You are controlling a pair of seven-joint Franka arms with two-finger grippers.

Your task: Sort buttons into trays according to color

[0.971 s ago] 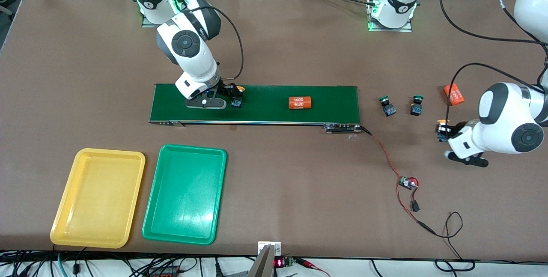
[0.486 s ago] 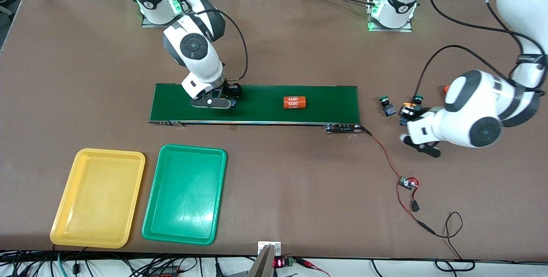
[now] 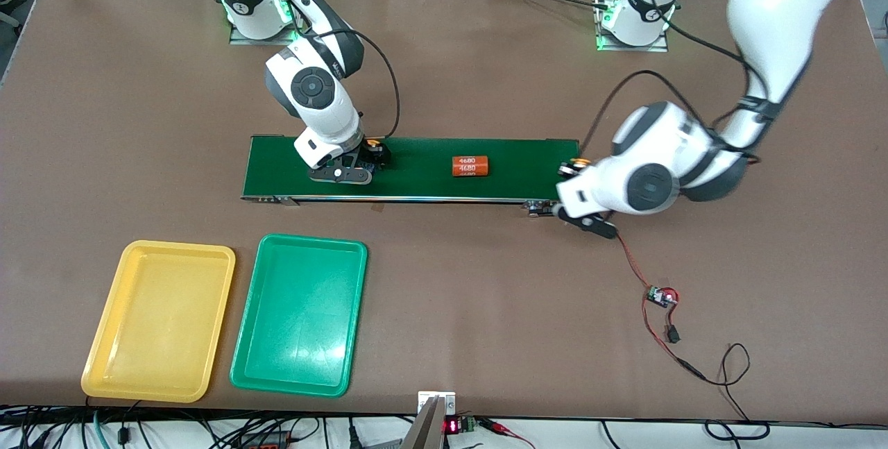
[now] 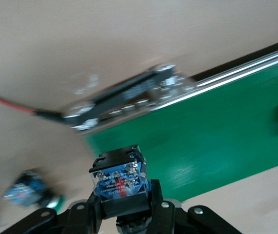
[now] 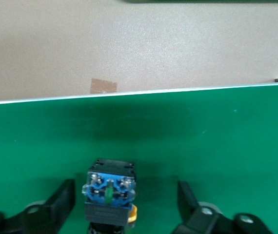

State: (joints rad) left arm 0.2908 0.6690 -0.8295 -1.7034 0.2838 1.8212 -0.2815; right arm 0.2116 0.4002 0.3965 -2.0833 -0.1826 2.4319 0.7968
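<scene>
The right claw sits low on the conveyor belt, its fingers spread apart either side of a yellow-capped button without gripping it. The left claw is clenched on a second yellow-capped button, held over the belt's end toward the left arm. An orange cylinder lies on the belt between the two claws. The yellow tray and green tray lie side by side on the surface, nearer the front camera than the right claw
</scene>
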